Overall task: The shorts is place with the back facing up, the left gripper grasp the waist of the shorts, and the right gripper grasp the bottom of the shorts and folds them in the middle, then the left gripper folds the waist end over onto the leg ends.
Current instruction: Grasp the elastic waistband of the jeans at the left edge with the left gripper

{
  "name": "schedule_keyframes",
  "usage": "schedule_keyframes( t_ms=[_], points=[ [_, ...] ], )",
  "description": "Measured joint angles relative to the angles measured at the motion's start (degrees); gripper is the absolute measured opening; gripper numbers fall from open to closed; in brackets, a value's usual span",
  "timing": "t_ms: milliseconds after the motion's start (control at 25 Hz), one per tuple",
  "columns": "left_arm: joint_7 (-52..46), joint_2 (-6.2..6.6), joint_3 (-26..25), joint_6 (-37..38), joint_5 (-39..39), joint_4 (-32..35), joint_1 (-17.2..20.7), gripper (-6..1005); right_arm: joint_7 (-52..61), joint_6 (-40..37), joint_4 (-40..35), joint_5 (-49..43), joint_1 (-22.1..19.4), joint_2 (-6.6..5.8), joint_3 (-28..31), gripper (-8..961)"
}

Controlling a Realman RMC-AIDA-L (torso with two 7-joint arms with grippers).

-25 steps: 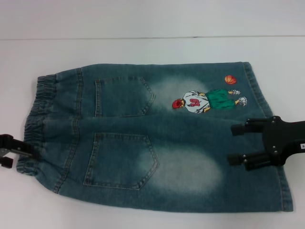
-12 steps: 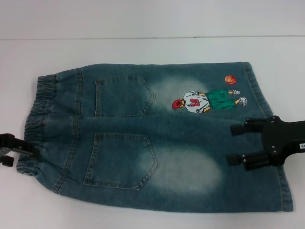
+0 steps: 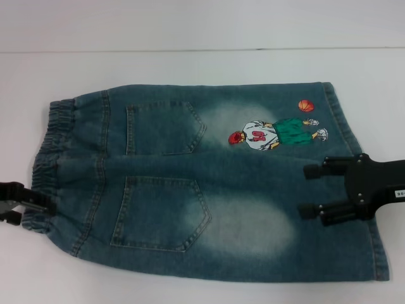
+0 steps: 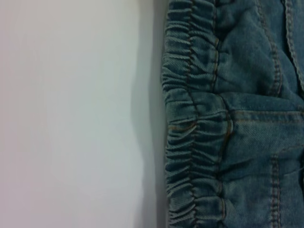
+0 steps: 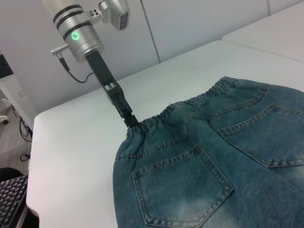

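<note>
The shorts [image 3: 209, 183] lie flat on the white table [image 3: 190, 66], back up, with both patch pockets and the embroidered player showing. The gathered waist [image 3: 47, 145] is at the left and the leg ends [image 3: 381, 253] are at the right. My left gripper [image 3: 30, 210] is open at the near corner of the waist, its upper finger touching the band. In the right wrist view the left gripper [image 5: 130, 122] meets the waist [image 5: 190, 102] at its edge. The left wrist view shows the waist [image 4: 190, 142] and bare table beside it. My right gripper [image 3: 304, 191] hovers open over the leg part.
The table's far edge runs across the top of the head view. The right wrist view shows the table's side edge, a keyboard [image 5: 12, 199] below it, and a second white table [image 5: 270, 23] beyond.
The right gripper has crept slightly left over the leg part. The left gripper has dropped a little along the waist corner. The shorts have not moved.
</note>
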Motion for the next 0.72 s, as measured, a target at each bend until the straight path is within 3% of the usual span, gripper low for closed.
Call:
schedule_keyframes(
  t_ms=[720],
  points=[
    [0.0,-0.56,0.0,-0.4,0.0,-0.4,-0.1,873,0.0,0.3,0.0,-1.5,0.5,0.38,0.0,897]
  ],
)
